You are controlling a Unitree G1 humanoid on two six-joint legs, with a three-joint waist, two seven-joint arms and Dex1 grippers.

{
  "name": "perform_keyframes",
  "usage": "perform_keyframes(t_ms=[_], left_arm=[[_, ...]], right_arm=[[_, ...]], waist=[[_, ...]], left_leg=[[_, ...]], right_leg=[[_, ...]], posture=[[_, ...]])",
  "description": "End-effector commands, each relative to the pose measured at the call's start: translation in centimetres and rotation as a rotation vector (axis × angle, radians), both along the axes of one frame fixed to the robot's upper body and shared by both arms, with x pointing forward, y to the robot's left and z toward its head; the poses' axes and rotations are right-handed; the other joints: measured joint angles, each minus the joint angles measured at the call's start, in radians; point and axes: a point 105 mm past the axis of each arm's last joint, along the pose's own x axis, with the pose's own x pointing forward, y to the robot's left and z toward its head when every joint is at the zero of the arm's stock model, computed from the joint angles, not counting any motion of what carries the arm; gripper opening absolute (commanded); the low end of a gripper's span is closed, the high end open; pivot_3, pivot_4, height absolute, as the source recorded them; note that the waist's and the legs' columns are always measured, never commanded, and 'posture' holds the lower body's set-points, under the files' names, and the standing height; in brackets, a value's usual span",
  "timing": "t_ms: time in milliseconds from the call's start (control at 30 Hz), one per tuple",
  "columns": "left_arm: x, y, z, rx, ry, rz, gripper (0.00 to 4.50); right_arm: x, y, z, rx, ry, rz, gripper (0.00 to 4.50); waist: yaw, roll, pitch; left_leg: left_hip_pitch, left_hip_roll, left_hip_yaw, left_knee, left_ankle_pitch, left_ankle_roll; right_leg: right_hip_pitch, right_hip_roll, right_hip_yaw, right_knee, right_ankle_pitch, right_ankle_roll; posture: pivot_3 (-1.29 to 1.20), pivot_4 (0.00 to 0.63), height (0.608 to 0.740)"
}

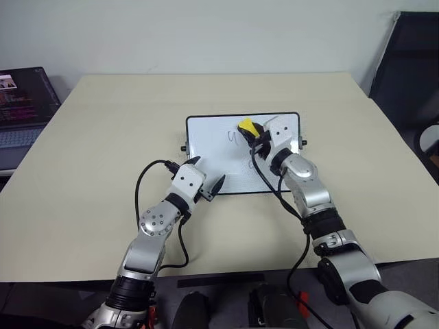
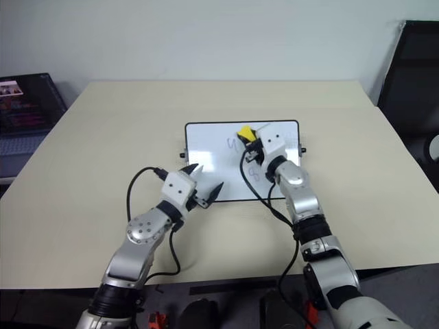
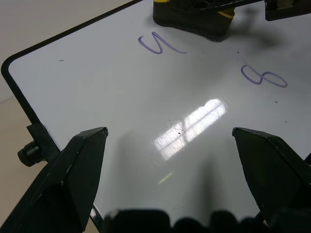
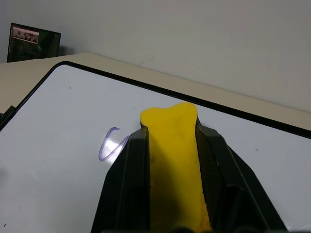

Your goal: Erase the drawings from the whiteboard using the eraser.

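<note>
progress: eraser (image 4: 176, 160) is clamped in the closed right hand (image 1: 255, 140) at the far part of the whiteboard (image 1: 206, 151) on the table (image 1: 96, 151) | drawings (image 3: 160, 44) beside it are seen unerased, two visible | left hand (image 1: 204, 177) is spread wide, empty, at the near edge | wiping is judged hardly begun

A beige table (image 1: 103, 151) stands against a plain white wall (image 1: 206, 34). An open laptop (image 1: 20, 110) sits at its left edge, and a dark chair (image 1: 411, 62) stands at the right.

The whiteboard (image 1: 212, 147) is smooth glossy white with a bright glare patch and a thin black plastic-looking frame, the eraser (image 4: 176, 160) looks like a firm moulded block, yellow on top with a black body, the table (image 1: 103, 151) is matt beige, and the gripper fingers (image 3: 73, 174) are dull black plastic.
</note>
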Motion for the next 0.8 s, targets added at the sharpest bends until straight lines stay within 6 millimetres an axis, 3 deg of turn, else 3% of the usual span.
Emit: perform_keyframes(t_ms=[33, 233, 300, 633, 800], left_arm=[[0.1, 0.0, 1.9, -0.014, -0.067, 0.000, 4.50], [0.0, 0.0, 1.9, -0.016, -0.066, 0.004, 4.50], [0.0, -0.1, 1.9, -0.017, -0.064, 0.002, 4.50], [-0.1, -0.1, 1.8, -0.012, -0.058, -0.006, 4.50], [-0.1, -0.3, 1.8, -0.016, -0.058, -0.010, 4.50]], right_arm=[[-1.5, 1.9, -2.2, -0.034, 0.058, 0.097, 0.99], [-3.6, 4.2, -2.4, -0.003, 0.079, 0.219, 0.99], [-3.4, 4.3, -2.2, -0.003, 0.075, 0.213, 0.99], [2.0, -0.9, 1.6, -0.041, -0.083, -0.170, 0.99], [1.9, -0.6, 0.9, -0.045, -0.072, -0.158, 0.99]], waist=[[0.000, 0.000, 0.000], [-0.001, 0.000, 0.000], [0.001, 0.000, 0.000], [0.006, 0.000, 0.000], [0.006, 0.000, 0.000]], left_leg=[[0.000, 0.000, 0.000, 0.000, 0.000, 0.000], [0.000, 0.000, -0.001, 0.001, 0.000, 0.000], [-0.001, 0.000, -0.001, 0.001, 0.000, 0.000], [-0.001, -0.001, -0.001, 0.002, 0.000, 0.000], [-0.002, 0.000, 0.000, 0.001, 0.000, 0.000]], right_leg=[[0.000, 0.000, 0.000, 0.000, 0.000, 0.000], [0.000, 0.000, 0.000, 0.001, 0.000, 0.000], [0.000, 0.000, -0.001, 0.001, 0.000, 0.000], [0.000, 0.000, -0.001, 0.000, 0.000, 0.000], [0.000, 0.000, 0.000, 0.000, 0.000, 0.000]], posture=[[0.00, 0.150, 0.740], [0.00, 0.150, 0.740], [0.00, 0.150, 0.740], [0.00, 0.150, 0.740], [0.00, 0.150, 0.740]])
